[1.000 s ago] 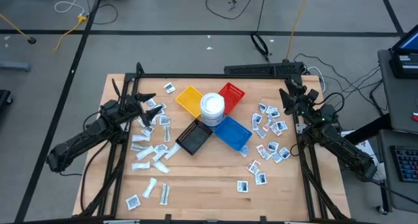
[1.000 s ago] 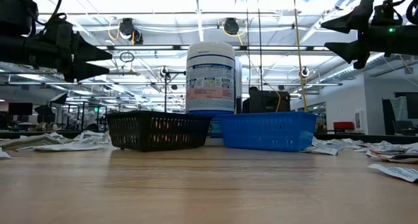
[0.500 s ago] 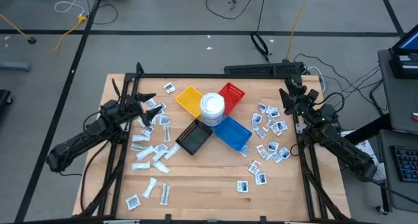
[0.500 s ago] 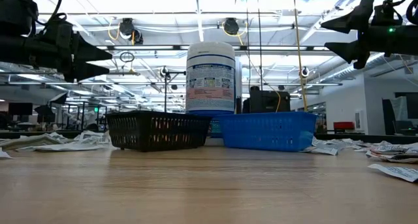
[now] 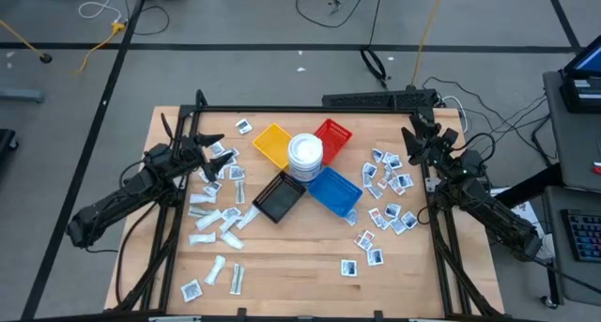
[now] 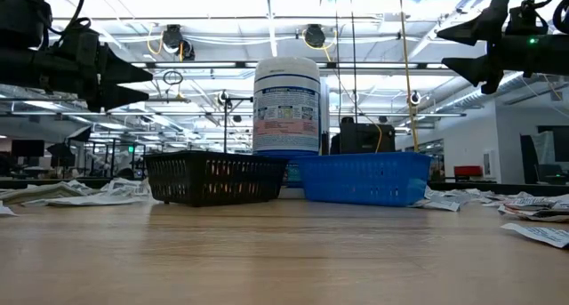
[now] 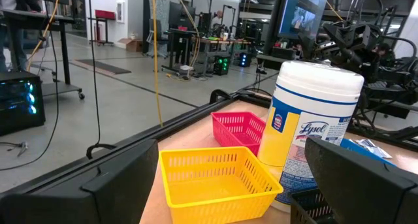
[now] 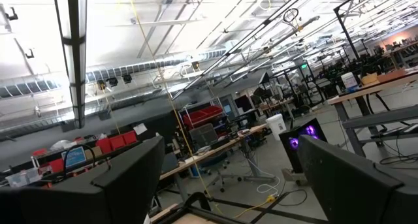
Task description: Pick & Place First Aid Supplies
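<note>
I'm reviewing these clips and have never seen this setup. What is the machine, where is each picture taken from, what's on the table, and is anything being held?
It is a robot with two dark arms at a wooden table. One picture looks straight down, one looks level across the tabletop, and two come from cameras on the wrists. In the middle stand a white tub and four small trays: yellow, red, blue and black. Small white first aid packets lie scattered on both sides. The left hand and right hand hang above the table, open and empty.
</note>
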`<move>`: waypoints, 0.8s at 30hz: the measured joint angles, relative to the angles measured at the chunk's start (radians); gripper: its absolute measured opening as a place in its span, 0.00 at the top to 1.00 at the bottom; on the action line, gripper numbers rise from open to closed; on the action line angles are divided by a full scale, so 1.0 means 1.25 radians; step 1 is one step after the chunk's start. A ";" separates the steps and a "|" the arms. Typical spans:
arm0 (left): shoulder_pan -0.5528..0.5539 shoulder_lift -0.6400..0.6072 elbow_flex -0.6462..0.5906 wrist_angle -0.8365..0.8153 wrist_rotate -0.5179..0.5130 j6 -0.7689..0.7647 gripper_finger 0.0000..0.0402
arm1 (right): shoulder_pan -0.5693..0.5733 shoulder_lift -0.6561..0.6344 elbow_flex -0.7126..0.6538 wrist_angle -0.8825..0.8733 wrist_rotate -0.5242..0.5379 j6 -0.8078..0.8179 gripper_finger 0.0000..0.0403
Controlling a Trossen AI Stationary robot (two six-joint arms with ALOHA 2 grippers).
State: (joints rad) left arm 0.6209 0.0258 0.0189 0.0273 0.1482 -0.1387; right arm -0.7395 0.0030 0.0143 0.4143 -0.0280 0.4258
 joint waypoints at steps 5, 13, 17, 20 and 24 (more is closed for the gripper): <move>0.000 0.000 0.000 0.000 0.000 0.000 0.02 | 0.000 0.000 0.000 0.007 0.000 0.007 0.14; 0.000 0.000 0.000 0.000 0.000 0.000 0.02 | 0.000 0.016 0.065 -0.042 -0.134 -0.095 0.14; 0.000 0.000 0.000 0.000 0.000 0.000 0.02 | 0.000 0.085 0.202 -0.187 -0.147 -0.104 0.14; 0.000 0.000 0.000 0.000 0.000 0.000 0.02 | 0.000 0.159 0.286 -0.286 -0.168 -0.110 0.14; 0.000 0.000 0.000 0.000 0.000 0.000 0.02 | 0.002 0.257 0.427 -0.381 -0.192 -0.122 0.14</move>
State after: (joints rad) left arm 0.6209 0.0261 0.0193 0.0273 0.1479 -0.1387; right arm -0.7376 0.3247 0.5485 -0.0623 -0.2675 0.2735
